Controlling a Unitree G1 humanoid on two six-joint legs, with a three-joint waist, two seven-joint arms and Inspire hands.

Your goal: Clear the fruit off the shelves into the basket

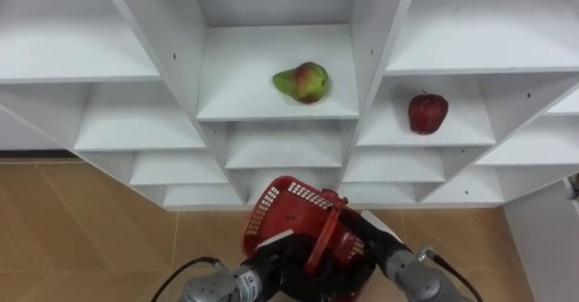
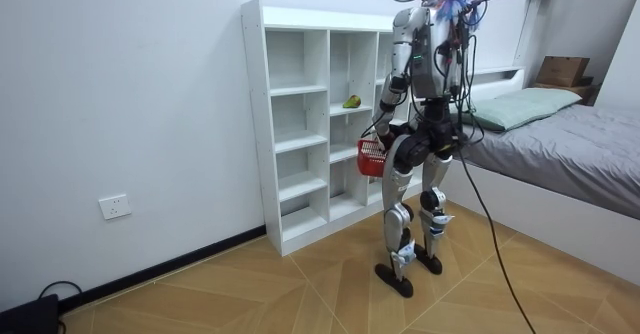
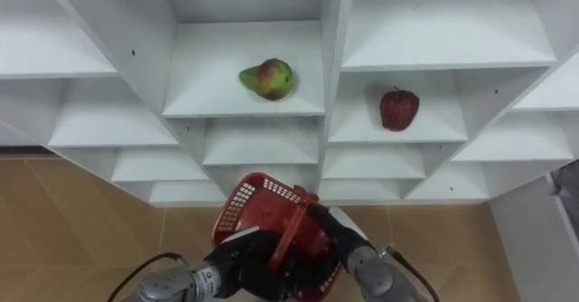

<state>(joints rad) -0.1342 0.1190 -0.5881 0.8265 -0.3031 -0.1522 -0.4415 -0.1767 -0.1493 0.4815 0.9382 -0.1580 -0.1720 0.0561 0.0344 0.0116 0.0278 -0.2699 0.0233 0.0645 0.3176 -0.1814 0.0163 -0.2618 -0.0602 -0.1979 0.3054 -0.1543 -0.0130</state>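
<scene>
robot: stands close to a white wooden shelf unit (image 1: 237, 89), facing it
pear: green-and-red pear (image 1: 301, 82) on a middle-column shelf, far side
apple: dark red apple (image 1: 427, 112) on a right-column shelf, well apart from the pear
basket: red plastic mesh basket (image 1: 289, 207) held near the body, below the shelves, tilted
left robot hand (image 1: 271, 264): fingers curled on the basket's handle
right robot hand (image 1: 366, 230): at the basket's right side, grip cannot be told
</scene>
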